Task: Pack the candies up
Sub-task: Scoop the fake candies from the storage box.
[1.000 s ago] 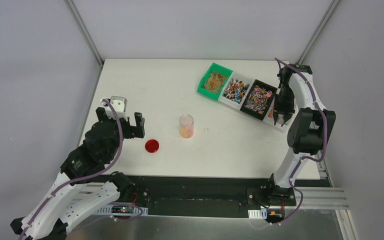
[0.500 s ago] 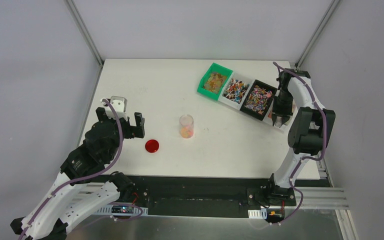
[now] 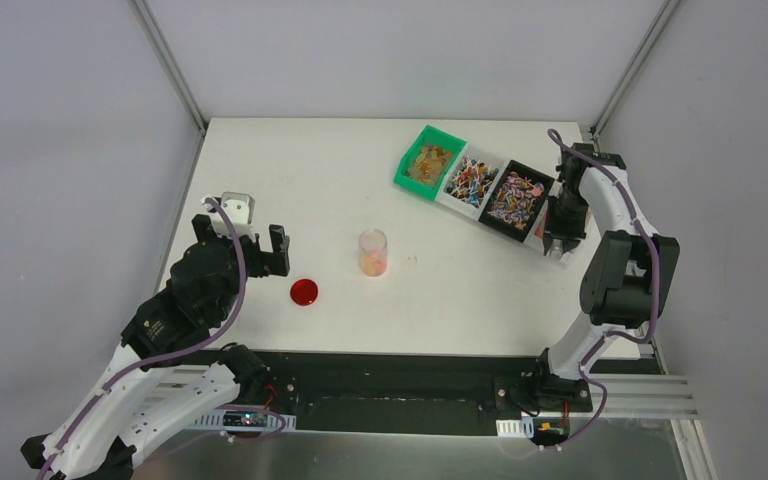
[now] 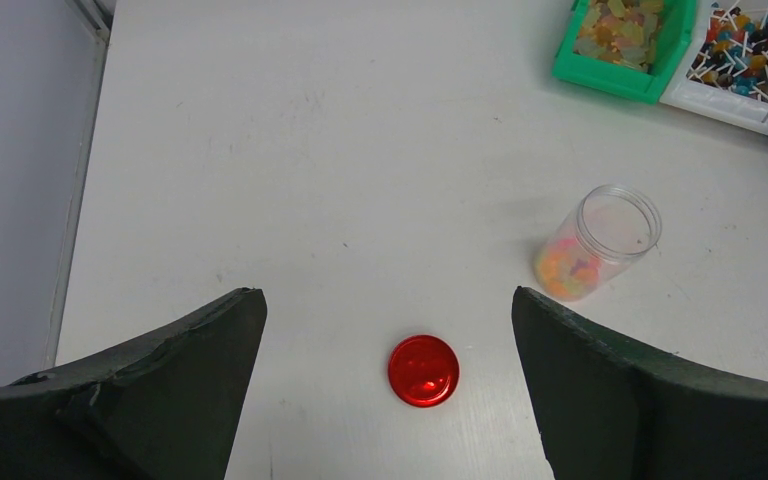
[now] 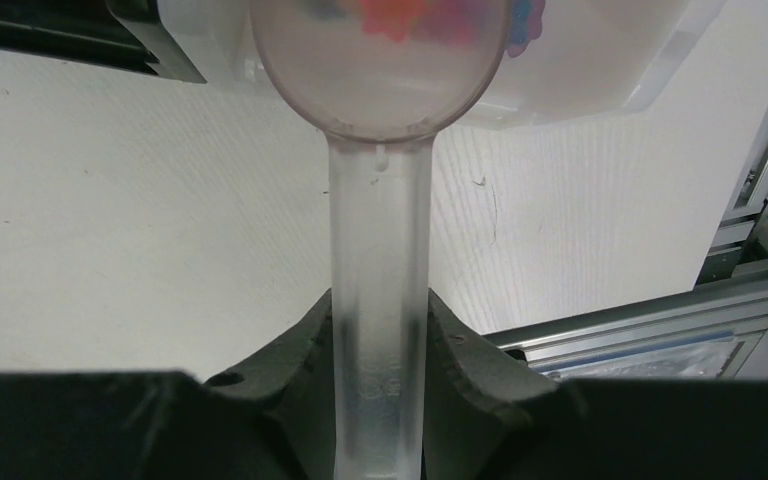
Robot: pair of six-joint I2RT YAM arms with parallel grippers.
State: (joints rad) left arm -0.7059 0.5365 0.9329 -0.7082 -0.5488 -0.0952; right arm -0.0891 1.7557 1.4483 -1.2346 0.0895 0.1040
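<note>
The right jaws are squeezing tight on the clear scoop's (image 5: pixel 378 250) handle. Its bowl is hanging over the end bin (image 5: pixel 600 60), with candies (image 5: pixel 400 15) showing through. The left jaws are standing wide open, holding nothing, above the red lid (image 4: pixel 423 371). More candies are sitting in the jar (image 4: pixel 600 240) on the counter (image 3: pixel 290 180).

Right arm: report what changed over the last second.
The right arm's elbow swung outward to the right; the right fingers, shut on the clear plastic scoop, barely shifted at the white end bin. The open left fingers, the clear plastic jar and the flat round red lid stayed put.
</note>
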